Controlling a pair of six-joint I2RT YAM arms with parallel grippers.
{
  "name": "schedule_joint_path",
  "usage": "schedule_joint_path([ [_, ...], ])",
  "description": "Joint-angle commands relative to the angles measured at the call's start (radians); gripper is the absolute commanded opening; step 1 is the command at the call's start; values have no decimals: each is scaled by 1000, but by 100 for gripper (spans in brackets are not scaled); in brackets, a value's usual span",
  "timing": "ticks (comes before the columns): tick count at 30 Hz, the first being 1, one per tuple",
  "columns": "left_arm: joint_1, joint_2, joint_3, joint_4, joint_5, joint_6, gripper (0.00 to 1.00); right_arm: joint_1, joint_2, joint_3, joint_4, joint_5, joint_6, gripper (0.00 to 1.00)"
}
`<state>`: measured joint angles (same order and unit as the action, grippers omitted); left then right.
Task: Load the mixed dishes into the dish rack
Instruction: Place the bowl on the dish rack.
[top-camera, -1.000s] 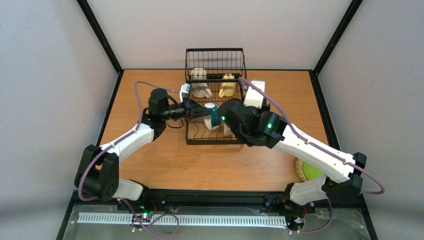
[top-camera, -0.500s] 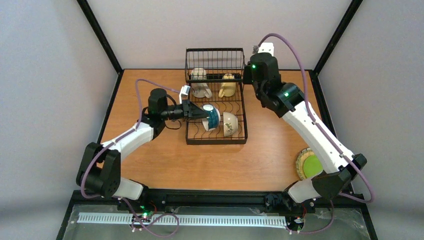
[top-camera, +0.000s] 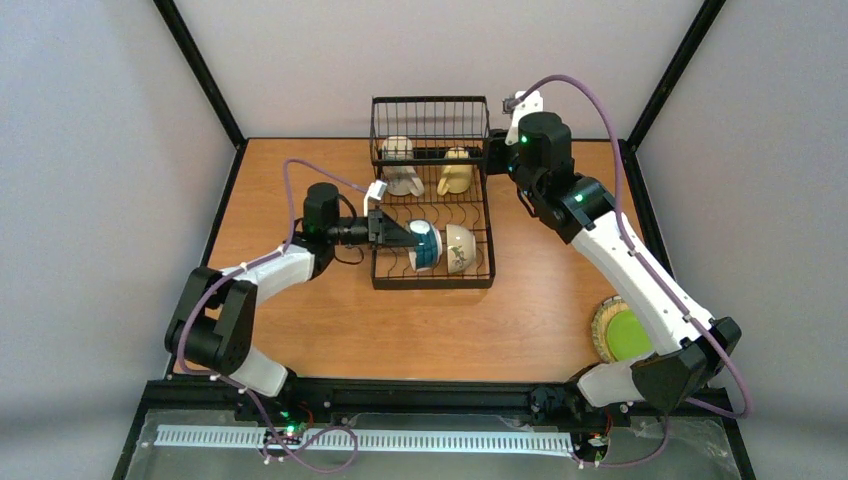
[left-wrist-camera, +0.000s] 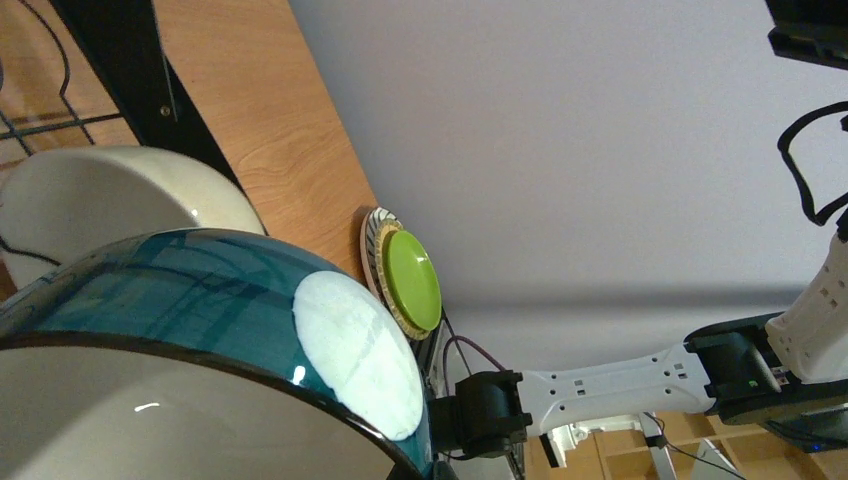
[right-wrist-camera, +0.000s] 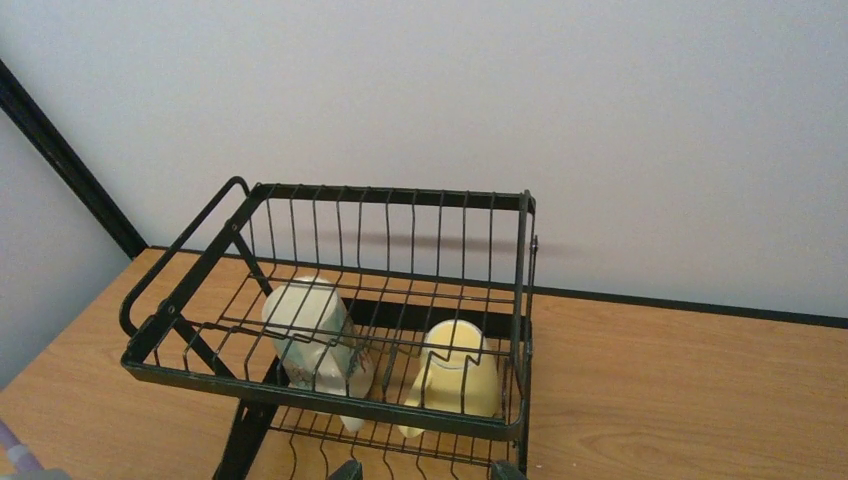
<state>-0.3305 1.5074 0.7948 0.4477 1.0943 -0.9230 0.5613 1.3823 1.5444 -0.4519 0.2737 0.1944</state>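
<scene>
The black wire dish rack (top-camera: 482, 215) stands at the table's middle back. In its tall basket section lie a white mug (top-camera: 401, 172) (right-wrist-camera: 313, 335) and a cream-yellow mug (top-camera: 456, 174) (right-wrist-camera: 457, 378). A white bowl with a small motif (top-camera: 461, 248) (left-wrist-camera: 100, 195) stands on edge in the plate slots. Just left of it is the teal-and-white bowl (top-camera: 425, 245) (left-wrist-camera: 170, 290), with my left gripper (top-camera: 406, 239) shut on its rim. My right gripper (top-camera: 497, 155) (right-wrist-camera: 424, 472) is open and empty, raised by the basket's right back corner. The lime-green plate (top-camera: 623, 333) (left-wrist-camera: 413, 280) lies at the table's right front.
The rack's basket wall (right-wrist-camera: 330, 395) stands directly in front of the right fingertips (right-wrist-camera: 503, 470). Black frame posts (top-camera: 200, 70) run up from the table's back corners. The right arm's base (top-camera: 660, 375) sits close to the green plate.
My right arm has swung off the rack's front to its back right corner, opening and leaving the white bowl in the slots. The left gripper has kept hold of the teal bowl, beside it.
</scene>
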Motion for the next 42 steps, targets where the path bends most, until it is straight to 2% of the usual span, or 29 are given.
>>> schedule_joint_path([
  [1, 31, 21, -27, 215, 55, -28, 0, -11, -2, -27, 55, -51, -26, 73],
  [13, 46, 163, -39, 481, 95, -122, 0, -20, 67, -27, 118, -76, -75, 73],
  [23, 72, 316, -44, 759, 105, -269, 0, -38, 118, -22, 154, -92, -110, 73],
  [42, 104, 506, -15, 942, 97, -342, 0, -58, 216, 22, 216, -150, -145, 73],
])
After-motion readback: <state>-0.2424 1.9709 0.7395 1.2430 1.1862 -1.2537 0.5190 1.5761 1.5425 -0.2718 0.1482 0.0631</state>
